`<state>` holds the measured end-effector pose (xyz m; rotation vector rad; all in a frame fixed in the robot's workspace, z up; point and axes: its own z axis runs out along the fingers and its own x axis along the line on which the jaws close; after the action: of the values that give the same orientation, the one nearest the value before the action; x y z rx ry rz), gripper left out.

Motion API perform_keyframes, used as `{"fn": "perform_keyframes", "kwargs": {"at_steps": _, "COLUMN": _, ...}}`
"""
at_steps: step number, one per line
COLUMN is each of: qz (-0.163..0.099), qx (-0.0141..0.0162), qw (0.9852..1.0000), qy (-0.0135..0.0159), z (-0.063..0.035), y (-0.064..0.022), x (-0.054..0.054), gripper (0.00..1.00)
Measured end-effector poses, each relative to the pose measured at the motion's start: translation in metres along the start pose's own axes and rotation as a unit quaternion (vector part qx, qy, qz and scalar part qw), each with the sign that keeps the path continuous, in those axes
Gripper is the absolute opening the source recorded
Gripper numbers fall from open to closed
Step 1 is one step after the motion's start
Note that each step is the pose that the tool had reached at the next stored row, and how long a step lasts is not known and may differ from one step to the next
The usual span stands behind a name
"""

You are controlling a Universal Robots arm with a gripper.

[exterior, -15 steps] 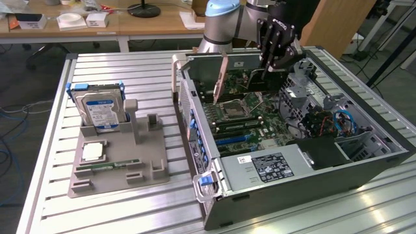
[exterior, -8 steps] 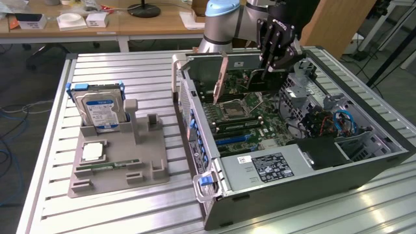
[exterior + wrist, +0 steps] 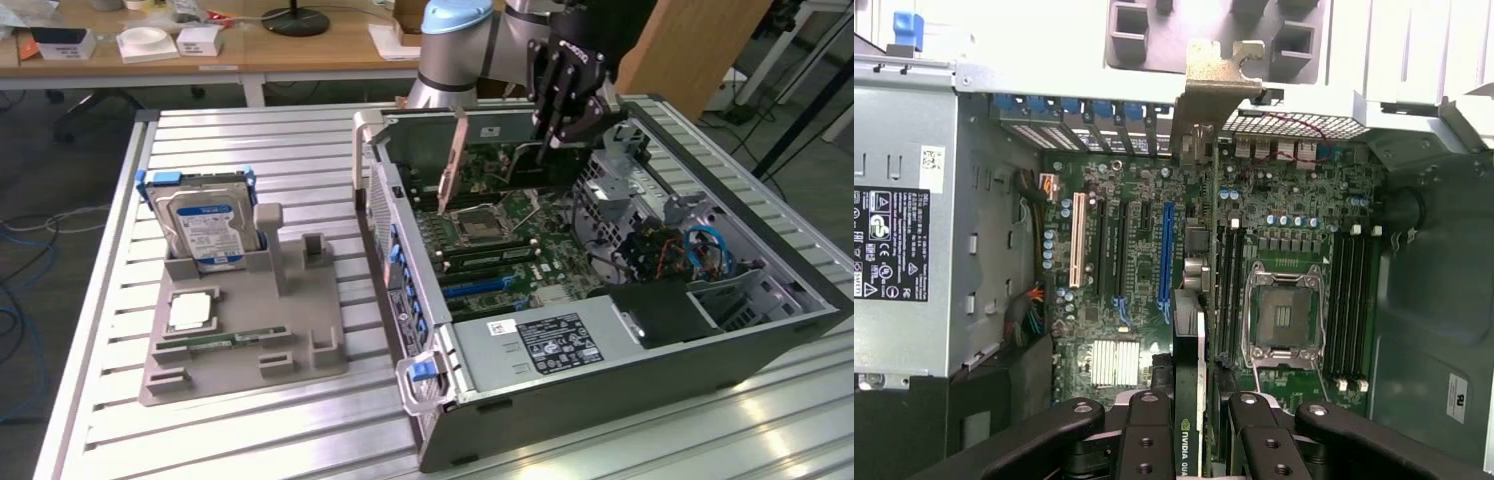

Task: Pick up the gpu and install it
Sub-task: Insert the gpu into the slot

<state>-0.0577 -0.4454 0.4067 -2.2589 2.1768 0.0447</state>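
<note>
Gpu (image 3: 1189, 340) clamped in pincer (image 3: 1189, 425) over motherboard (image 3: 1144, 270), near CPU socket (image 3: 1282, 315).

A thin, flat, dark rectangular graphics card (image 3: 1189, 340) (image 3: 501, 165) stands on edge, clamped between the jaws at one end. It runs straight out away from them and ends in a pale metal bracket (image 3: 1219, 85), bent over at the tip. Pale lettering marks its face right at the jaws.

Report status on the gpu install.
Gripper shut on gpu. Card on edge over motherboard, beside blue slot. Seating unclear. No cable across it.
</note>
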Motion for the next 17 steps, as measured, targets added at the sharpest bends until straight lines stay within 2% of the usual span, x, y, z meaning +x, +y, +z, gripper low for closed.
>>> {"fn": "perform_keyframes", "kwargs": {"at_steps": 10, "qz": 0.000, "qx": 0.0000, "qw": 1.0000, "qy": 0.0001, "z": 0.0179, "y": -0.0003, "x": 0.000, "gripper": 0.26}}
{"fn": "perform_keyframes", "kwargs": {"at_steps": 17, "qz": 0.000, "qx": -0.0001, "qw": 1.0000, "qy": 0.0002, "z": 0.0259, "y": -0.0004, "x": 0.001, "gripper": 0.26}}
